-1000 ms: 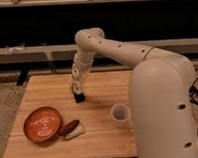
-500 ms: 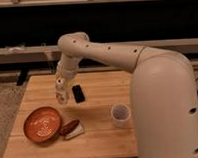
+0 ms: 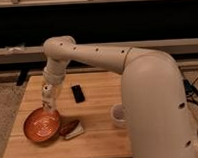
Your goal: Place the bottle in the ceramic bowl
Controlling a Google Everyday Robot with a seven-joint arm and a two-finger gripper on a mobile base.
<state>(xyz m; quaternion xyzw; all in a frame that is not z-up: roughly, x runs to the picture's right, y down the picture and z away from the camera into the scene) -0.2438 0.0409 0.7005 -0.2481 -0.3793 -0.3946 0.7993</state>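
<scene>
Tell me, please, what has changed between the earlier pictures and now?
The arm swung from above the black slab toward the ceramic bowl; the pincer now hangs over the bowl's far rim. No grasp or release is visible. The bowl, slab and white cup stayed put.

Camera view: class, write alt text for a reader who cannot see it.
The robot's gripper hangs over the far rim of the orange-brown ceramic bowl on the wooden table; whether it holds the bottle is unclear. A black slab, a white cup and a brown item also lie there.
</scene>
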